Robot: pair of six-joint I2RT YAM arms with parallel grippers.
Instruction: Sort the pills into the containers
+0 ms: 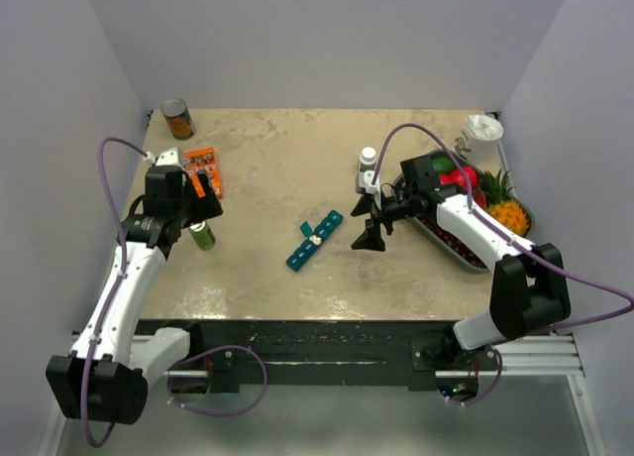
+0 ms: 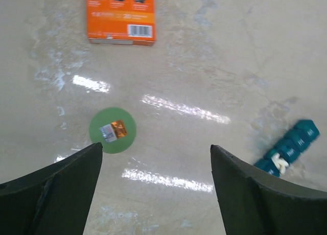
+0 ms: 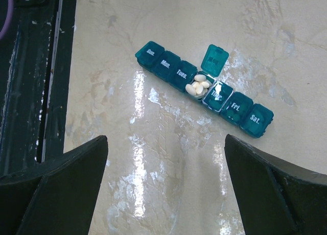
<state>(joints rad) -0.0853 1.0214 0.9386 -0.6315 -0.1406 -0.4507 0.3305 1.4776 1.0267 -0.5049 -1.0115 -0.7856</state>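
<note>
Containers' [image 3: 218,94] one lid stands up to take pills [image 3: 197,87]. I hover right gripper [image 3: 166,153] above and left gripper [image 2: 156,158] aside, both jaws apart, empty.

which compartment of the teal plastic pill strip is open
The fourth compartment, right after Tues.: lid flipped up, white oval pills showing; the others are shut.

containers [image 1: 315,240]: mid-table (pills [image 3: 198,87] in one compartment) | can [image 1: 178,119]: far-left corner | tray [image 1: 464,262]: right edge

Tin can [image 1: 177,119], orange box [image 1: 205,171]
</note>
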